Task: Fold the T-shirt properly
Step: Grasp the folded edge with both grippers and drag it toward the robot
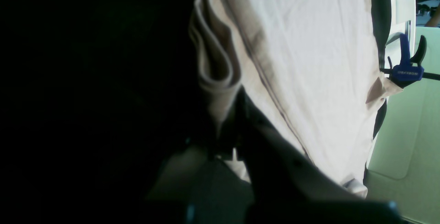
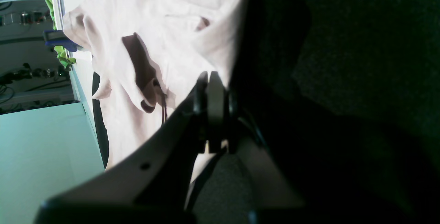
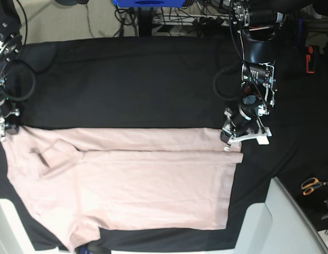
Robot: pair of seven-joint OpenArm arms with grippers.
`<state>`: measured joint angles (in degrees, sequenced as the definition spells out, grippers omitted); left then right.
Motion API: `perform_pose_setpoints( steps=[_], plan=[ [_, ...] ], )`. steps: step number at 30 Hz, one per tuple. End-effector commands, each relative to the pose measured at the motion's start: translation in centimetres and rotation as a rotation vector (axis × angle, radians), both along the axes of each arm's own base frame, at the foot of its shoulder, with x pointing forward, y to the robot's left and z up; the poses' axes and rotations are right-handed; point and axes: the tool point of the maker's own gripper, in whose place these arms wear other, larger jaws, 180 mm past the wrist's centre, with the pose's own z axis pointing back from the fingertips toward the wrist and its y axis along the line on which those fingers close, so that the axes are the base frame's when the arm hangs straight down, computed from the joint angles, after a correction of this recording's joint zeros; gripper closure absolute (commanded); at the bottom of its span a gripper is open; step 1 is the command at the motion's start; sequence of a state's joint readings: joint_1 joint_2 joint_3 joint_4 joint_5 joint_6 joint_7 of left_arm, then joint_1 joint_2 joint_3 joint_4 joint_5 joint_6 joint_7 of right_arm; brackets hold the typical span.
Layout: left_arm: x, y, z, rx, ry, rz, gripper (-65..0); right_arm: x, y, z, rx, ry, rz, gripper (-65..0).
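— Since the far long edge had been turned over along the body, how much of the fold was done?

— One lengthwise fold, by my reading. The T-shirt (image 3: 127, 185) lay spread across the black cloth (image 3: 127, 79) on the desk, its far strip doubled over as a flap. The near side, the sleeves and the crosswise folds looked undone.

— And the jaws?

— Both pairs were closed. The left gripper (image 3: 226, 142) pinched the shirt's far corner at the hem end; the left wrist view showed cloth bunched between its jaws. The right gripper (image 3: 3, 132) sat at the collar end, clamped on the shirt's edge.

— Any writing?

— Only raised lettering on a blue clamp (image 1: 407, 71) at the desk's edge, too blurred to read. The shirt carried no print. Orange-handled scissors (image 3: 312, 185) lay well apart.
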<state>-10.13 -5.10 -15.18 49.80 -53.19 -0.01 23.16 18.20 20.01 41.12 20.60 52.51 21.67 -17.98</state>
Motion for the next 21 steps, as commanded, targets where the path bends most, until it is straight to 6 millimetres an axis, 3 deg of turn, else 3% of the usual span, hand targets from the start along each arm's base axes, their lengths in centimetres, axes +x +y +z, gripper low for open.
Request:
perform_pose_setpoints(
  steps=[1,10,13,15,21],
  plan=[
    [0.8,0.3,0.7,0.009,-0.017,0.000,0.0,1.2,-1.7,2.0,-0.039,-0.053,-0.013,0.0],
    [0.5,0.6,1.0,0.025,-0.021,-0.018,0.0,0.9,-3.9,3.1,-0.079,-0.057,-0.024,0.0],
    [-0.4,1.3,1.4,0.042,-0.013,-0.048,0.0,0.7,-5.1,3.6,-0.102,-0.055,-0.027,0.0],
    [-0.6,1.0,1.9,0.029,-0.011,-0.077,0.0,0.0,-5.2,3.2,-0.103,-0.040,-0.027,0.0],
    [-3.7,1.2,2.2,0.062,-0.008,-0.109,0.0,-1.5,-4.6,2.6,-0.100,-0.003,0.037,0.0]
  ],
)
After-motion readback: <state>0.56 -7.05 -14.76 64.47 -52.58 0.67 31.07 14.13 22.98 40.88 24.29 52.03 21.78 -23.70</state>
